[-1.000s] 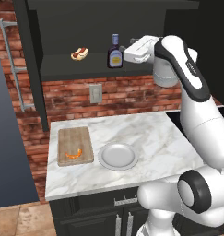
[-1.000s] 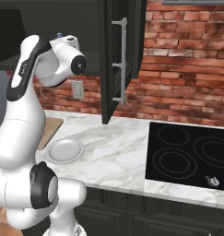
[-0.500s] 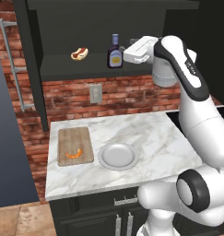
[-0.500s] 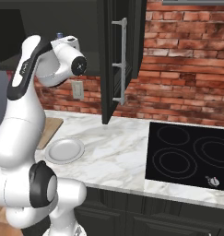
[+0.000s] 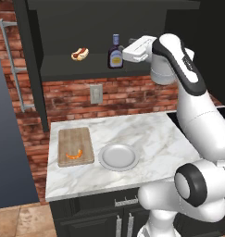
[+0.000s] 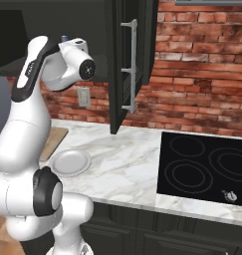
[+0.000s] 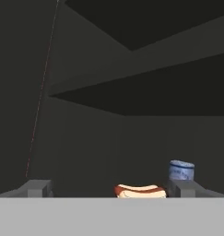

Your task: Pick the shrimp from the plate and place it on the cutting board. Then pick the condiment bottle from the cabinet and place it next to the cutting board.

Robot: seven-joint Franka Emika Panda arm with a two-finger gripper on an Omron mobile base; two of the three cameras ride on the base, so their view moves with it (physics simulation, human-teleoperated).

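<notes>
The small orange shrimp (image 5: 74, 155) lies on the wooden cutting board (image 5: 76, 142) at the counter's left. Right of the board sits the bare grey plate (image 5: 118, 157). Up on the dark cabinet (image 5: 63, 69) shelf stands the brown condiment bottle (image 5: 115, 53), upright. My gripper (image 5: 127, 52) hovers just right of it at shelf height. In the hand view the gripper (image 7: 112, 188) is open, its tips wide apart with nothing between them. The bottle's blue-grey cap (image 7: 181, 170) rises just behind the right fingertip (image 7: 187, 187).
A hot dog (image 5: 80, 54) lies on the shelf left of the bottle, also seen as the hot dog (image 7: 140, 190) between my tips. The open cabinet door (image 6: 127, 64) hangs right of the arm. A black cooktop (image 6: 207, 167) fills the counter's right end.
The hand has edged slightly left along the shelf toward the bottle. The shrimp, board and plate have not moved.
</notes>
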